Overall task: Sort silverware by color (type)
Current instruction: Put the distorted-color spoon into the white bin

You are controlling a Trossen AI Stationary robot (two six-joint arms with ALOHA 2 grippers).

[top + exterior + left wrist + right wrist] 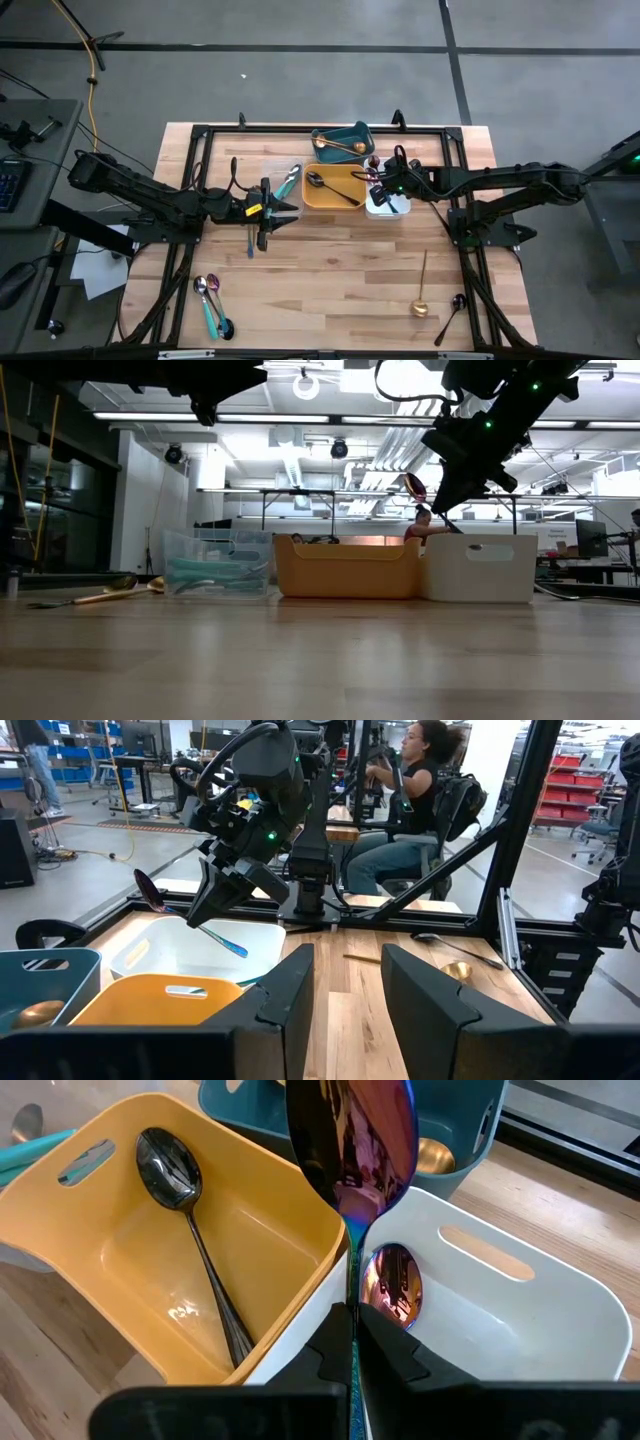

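Iridescent spoon (350, 1155) pinched in right gripper (352, 1342) over white tray (560, 1310); next, release. Left gripper (345, 982) waits spread, nine o'clock.

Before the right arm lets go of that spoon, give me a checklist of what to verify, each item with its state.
1. Right end effector shut on the iridescent spoon: ok.
2. Spoon above the white tray, not the yellow tray: ok; the handle points down into the white tray.
3. White tray holds matching colour: ok, another iridescent spoon lies inside.
4. Yellow tray holds only the black spoon: ok.
5. Left end effector out of the drop path: ok; it waits open, away from the white tray.
6. Spoon low enough to release gently: cannot tell.
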